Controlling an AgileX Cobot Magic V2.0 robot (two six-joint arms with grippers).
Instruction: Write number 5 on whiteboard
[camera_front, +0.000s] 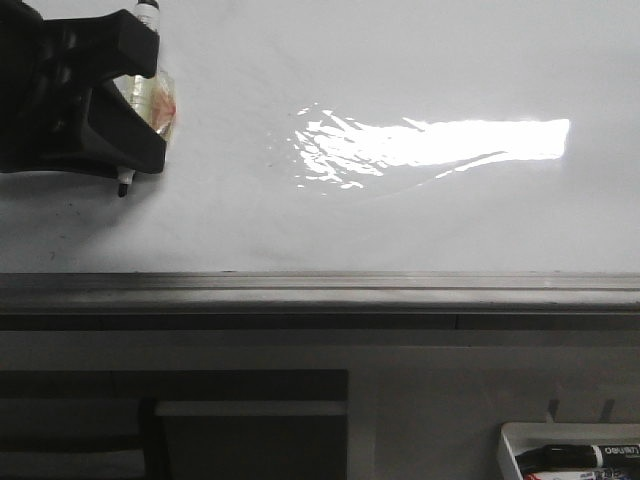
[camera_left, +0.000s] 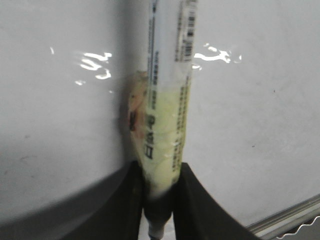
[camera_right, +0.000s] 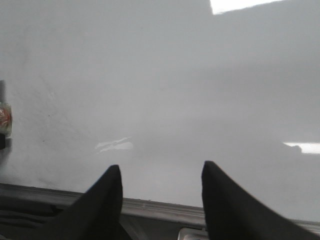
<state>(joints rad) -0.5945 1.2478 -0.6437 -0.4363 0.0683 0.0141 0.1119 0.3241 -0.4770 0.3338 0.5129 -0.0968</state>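
The whiteboard (camera_front: 400, 220) fills the front view, glossy white with a grey frame edge (camera_front: 320, 290). No number 5 shows on it. My left gripper (camera_front: 150, 100) is at the board's far left, shut on a marker pen (camera_front: 155, 100) with a white barrel wrapped in yellowish tape. The pen's dark tip (camera_front: 123, 188) points down; I cannot tell if it touches the board. In the left wrist view the pen (camera_left: 167, 115) sits clamped in the gripper (camera_left: 159, 190). My right gripper (camera_right: 161, 172) is open and empty over the board's frame (camera_right: 160, 207).
A small white tray (camera_front: 570, 455) holding markers sits below the board's frame at the lower right. A bright glare patch (camera_front: 430, 145) lies on the board's middle. The left gripper's pen shows at the edge of the right wrist view (camera_right: 5, 117).
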